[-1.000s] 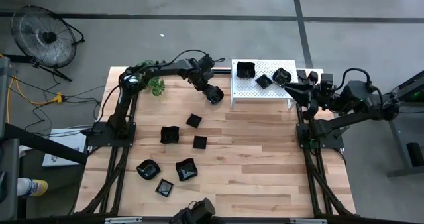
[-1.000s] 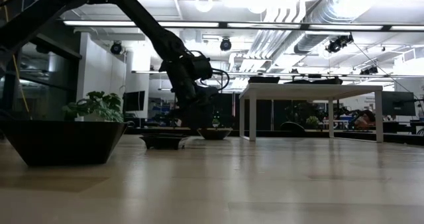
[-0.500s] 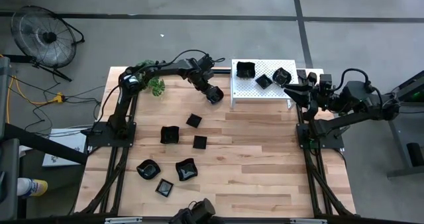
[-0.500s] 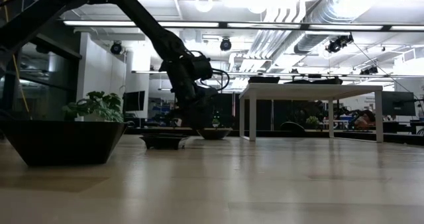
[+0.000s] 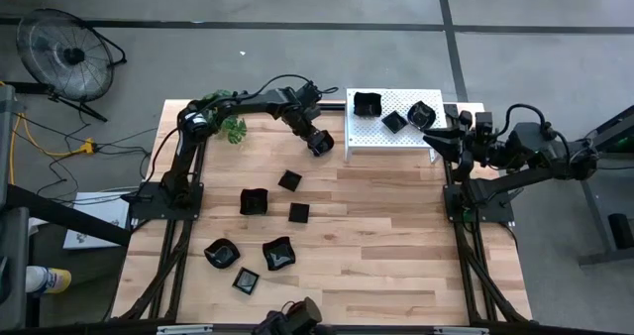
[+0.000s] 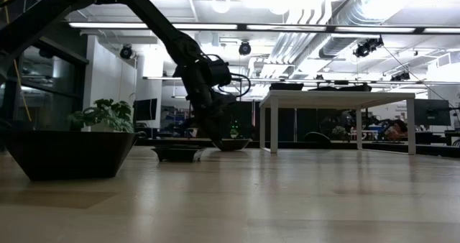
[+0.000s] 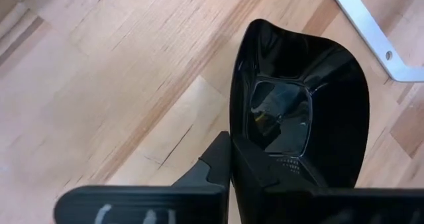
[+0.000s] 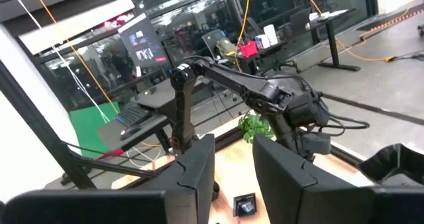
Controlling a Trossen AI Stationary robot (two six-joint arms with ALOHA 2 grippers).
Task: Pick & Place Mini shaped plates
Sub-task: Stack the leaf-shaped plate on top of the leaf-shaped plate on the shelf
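One small black plate (image 7: 298, 111) near the white rack (image 5: 391, 137) is pinched at its rim by the left gripper (image 5: 319, 143), and it looks hard, shiny, slippery and light.

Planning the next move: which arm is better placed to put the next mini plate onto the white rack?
Left. Its gripper is shut on a black plate on the table just beside the white rack. The right gripper hangs by the rack's other end, holding nothing.
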